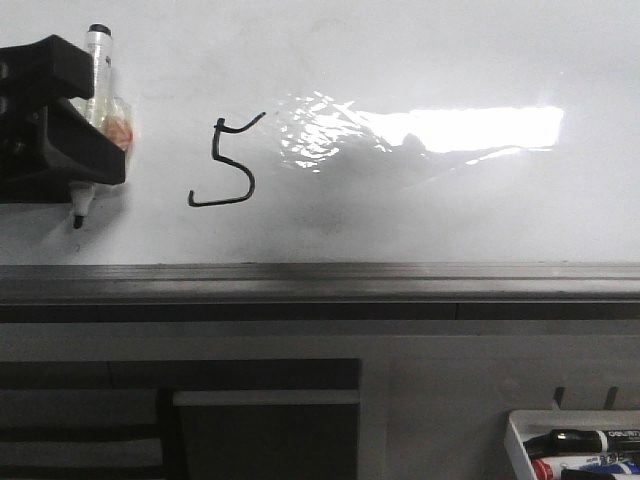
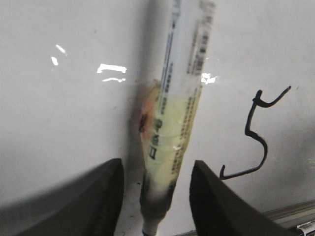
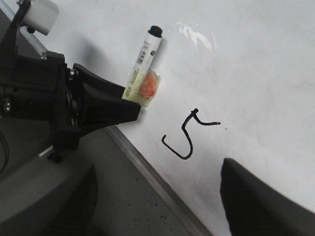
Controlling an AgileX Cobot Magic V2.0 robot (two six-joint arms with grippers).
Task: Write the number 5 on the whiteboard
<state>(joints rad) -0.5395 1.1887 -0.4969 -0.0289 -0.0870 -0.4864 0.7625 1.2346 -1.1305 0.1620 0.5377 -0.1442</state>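
Observation:
The whiteboard [image 1: 450, 210] lies across the view with a bright glare. A thin black number 5 [image 1: 216, 145] is drawn on it, and it also shows in the left wrist view [image 2: 251, 115] and the right wrist view [image 3: 183, 129]. My left gripper [image 1: 100, 115] is at the far left, left of the 5. Its jaws stand apart on either side of a white marker [image 2: 182, 98] with a yellowed label, with a gap showing on each side. The marker's dark tip [image 1: 77, 218] points toward the rail. My right gripper [image 3: 162, 196] is open and empty over the board's edge.
A dark grey metal rail [image 1: 400, 280] runs along the board's near edge. A small white tray [image 1: 520, 440] with several markers sits at the bottom right. The left arm's black body [image 3: 39, 98] fills the left of the right wrist view.

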